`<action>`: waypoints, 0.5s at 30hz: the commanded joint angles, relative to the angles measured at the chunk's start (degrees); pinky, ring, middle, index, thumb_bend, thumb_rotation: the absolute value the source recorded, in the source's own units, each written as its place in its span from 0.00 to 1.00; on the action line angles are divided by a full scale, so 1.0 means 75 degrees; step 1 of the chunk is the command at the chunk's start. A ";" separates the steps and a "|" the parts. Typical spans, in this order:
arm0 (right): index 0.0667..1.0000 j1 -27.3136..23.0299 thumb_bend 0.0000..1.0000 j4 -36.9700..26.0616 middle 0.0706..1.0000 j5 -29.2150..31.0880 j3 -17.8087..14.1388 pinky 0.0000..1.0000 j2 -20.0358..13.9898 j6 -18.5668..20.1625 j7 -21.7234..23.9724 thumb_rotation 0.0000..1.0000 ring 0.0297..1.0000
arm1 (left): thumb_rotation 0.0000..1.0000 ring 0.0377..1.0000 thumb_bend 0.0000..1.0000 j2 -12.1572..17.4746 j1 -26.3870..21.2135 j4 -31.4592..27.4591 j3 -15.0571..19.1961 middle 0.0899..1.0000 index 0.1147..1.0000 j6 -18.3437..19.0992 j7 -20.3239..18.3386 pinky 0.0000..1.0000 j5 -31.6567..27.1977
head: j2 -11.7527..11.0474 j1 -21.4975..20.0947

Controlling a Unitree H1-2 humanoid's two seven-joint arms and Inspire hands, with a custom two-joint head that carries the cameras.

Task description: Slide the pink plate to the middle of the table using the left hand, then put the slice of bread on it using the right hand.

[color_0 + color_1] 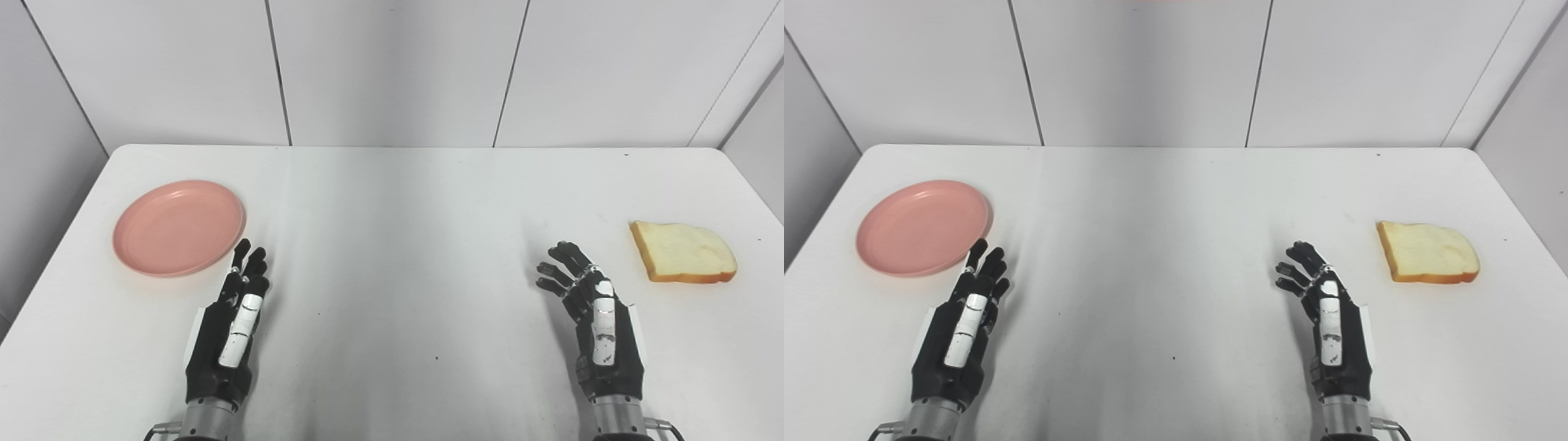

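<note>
White table [392,202] w/ pink plate [179,228] at far left, empty, lying flat; bread [683,252] at far right, flat on the surface, well apart from plate. Left hand [229,331] over the table, edge-on w/ fingers extended, holding nothing; its fingertips [244,248] are just beside plate's near-right rim, contact can't be told. Right hand [597,324] also empty, fingers spread & slightly curled, near bread but apart from it. Table centre lies between the hands.

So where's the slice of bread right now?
The slice of bread lies flat on the table's right side near the edge, just beyond and to the right of the open right robot hand, which isn't touching it.
</note>
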 commanded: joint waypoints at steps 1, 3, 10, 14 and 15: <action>0.77 0.0066 0.72 0.0394 0.79 0.0027 -0.0027 0.71 -0.0140 -0.0248 0.0115 0.99 0.74 | 0.71 0.99 0.77 0.0062 -0.0073 0.0043 -0.0057 0.97 0.96 -0.0326 -0.0061 1.00 0.0024 | -0.0009 0.0002; 0.77 0.0035 0.70 0.0648 0.79 0.0185 -0.0087 0.71 -0.0198 -0.0441 0.0206 0.98 0.73 | 0.71 0.99 0.77 0.0003 -0.0081 0.0229 -0.0126 0.97 0.96 -0.0475 -0.0026 1.00 0.0111 | -0.0219 0.0187; 0.78 -0.0137 0.67 0.1686 0.79 0.0611 -0.0241 0.72 -0.0503 -0.1177 0.0581 0.99 0.74 | 0.72 1.00 0.76 -0.0234 -0.0092 0.0953 -0.0364 0.97 0.95 -0.1198 0.0104 1.00 0.0426 | -0.0960 0.0742; 0.78 -0.0255 0.69 0.2199 0.79 0.0691 -0.0290 0.72 -0.0646 -0.1514 0.0704 0.99 0.74 | 0.71 0.99 0.77 -0.0378 -0.0143 0.1310 -0.0454 0.96 0.95 -0.1511 0.0284 0.99 0.0613 | -0.1337 0.1018; 0.78 -0.0296 0.68 0.2339 0.79 0.0733 -0.0307 0.72 -0.0672 -0.1591 0.0736 1.00 0.74 | 0.70 0.99 0.76 -0.0423 -0.0160 0.1413 -0.0466 0.96 0.94 -0.1602 0.0304 0.99 0.0589 | -0.1494 0.1128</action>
